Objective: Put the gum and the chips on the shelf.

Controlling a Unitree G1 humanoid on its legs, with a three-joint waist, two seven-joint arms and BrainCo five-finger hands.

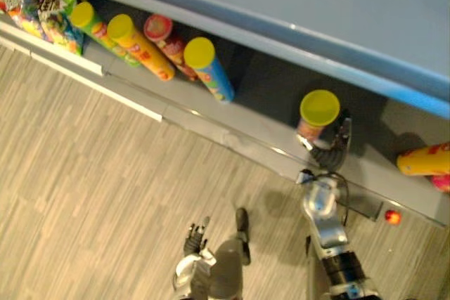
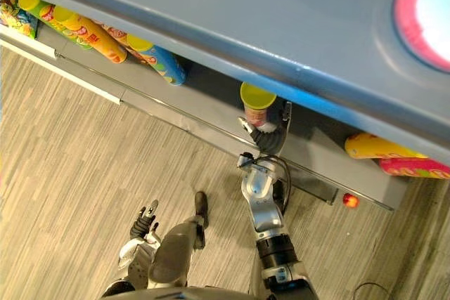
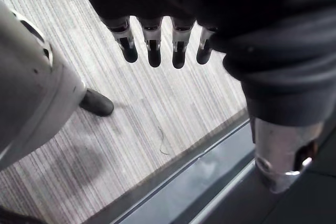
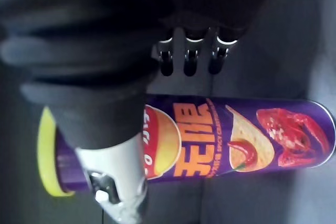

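- Your right hand (image 1: 332,147) reaches into the shelf (image 1: 246,131), just beside the chips can (image 1: 318,112). Its fingers (image 4: 190,56) are straight and spread from the thumb, not wrapped round the can.
- The chips can, purple with a yellow lid, stands upright on the shelf's lower board.
- Your left hand (image 1: 194,238) hangs over the floor (image 1: 105,173) in front of the shelf, fingers straight, holding nothing.
- Other cans (image 1: 144,50) lean in a row toward the shelf's left end.

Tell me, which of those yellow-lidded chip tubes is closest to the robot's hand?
The purple tube, on its own right beside the right hand. Most of the other yellow-lidded tubes cluster farther along the shelf, to the robot's left.
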